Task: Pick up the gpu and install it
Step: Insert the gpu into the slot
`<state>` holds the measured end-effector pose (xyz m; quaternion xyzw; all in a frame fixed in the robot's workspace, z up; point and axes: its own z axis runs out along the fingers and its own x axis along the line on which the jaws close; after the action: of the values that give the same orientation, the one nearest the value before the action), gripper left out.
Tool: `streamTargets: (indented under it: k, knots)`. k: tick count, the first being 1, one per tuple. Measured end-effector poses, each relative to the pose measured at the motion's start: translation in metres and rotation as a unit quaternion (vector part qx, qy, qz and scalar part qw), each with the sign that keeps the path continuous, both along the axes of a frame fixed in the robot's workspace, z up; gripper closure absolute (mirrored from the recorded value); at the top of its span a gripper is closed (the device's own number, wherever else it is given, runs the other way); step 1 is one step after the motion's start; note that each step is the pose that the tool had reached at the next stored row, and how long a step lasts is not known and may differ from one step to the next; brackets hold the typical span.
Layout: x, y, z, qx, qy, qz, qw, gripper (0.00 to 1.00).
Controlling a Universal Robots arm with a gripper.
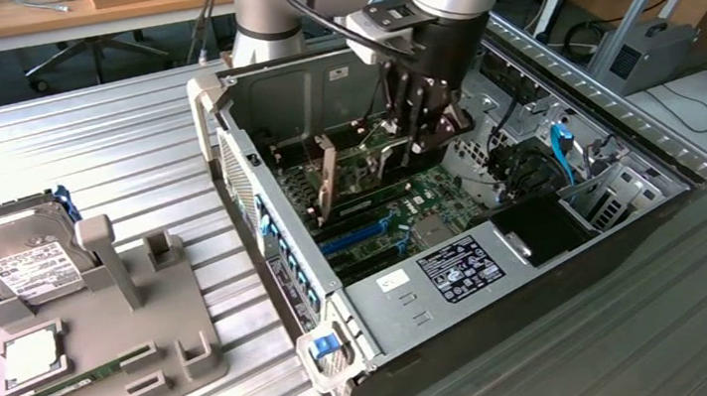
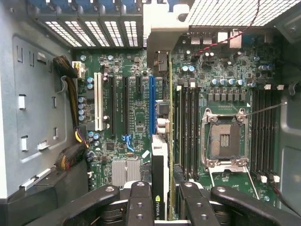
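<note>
The gpu (image 2: 159, 160) stands on edge over the green motherboard (image 2: 131, 113) inside the open computer case (image 1: 469, 275). Its black cooler side with a small green label and its silver end bracket (image 2: 164, 23) show in the wrist view. My gripper (image 2: 164, 190) is shut on the gpu, one black finger on each face of the card. The card lies right beside the long blue slot (image 2: 152, 101); whether its edge sits in a slot I cannot tell. In the exterior view my gripper (image 1: 423, 125) reaches down into the case, with the gpu (image 1: 382, 150) below it.
On the exterior view's left, a grey fixture tray (image 1: 90, 338) carries a silver hard drive (image 1: 21, 258), a processor chip (image 1: 32, 359) and a narrow memory stick (image 1: 81, 377). Inside the case are a CPU socket (image 2: 225, 139), memory slots (image 2: 188, 127) and a cable bundle (image 2: 70, 141).
</note>
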<state>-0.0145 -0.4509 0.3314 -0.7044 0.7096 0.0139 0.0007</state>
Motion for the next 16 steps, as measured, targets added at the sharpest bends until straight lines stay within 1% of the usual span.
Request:
streamTargets:
  k: [3, 7, 11, 12, 13, 16]
  knots:
    - [0.000, 0.0000, -0.0060, 0.0000, 0.0000, 0.000, 1.0000, 0.73]
    - [0.000, 0.0000, -0.0108, 0.0000, 0.0000, 0.000, 1.0000, 0.73]
    - [0.000, 0.0000, -0.0128, -0.0001, 0.0000, 0.000, 1.0000, 0.73]
    - [0.000, 0.0000, -0.0177, 0.0000, 0.0000, 0.000, 1.0000, 0.73]
    - [0.000, 0.0000, -0.0199, 0.0000, 0.0000, 0.000, 1.0000, 0.73]
    - [0.000, 0.0000, -0.0209, 0.0000, 0.0000, 0.000, 1.0000, 0.73]
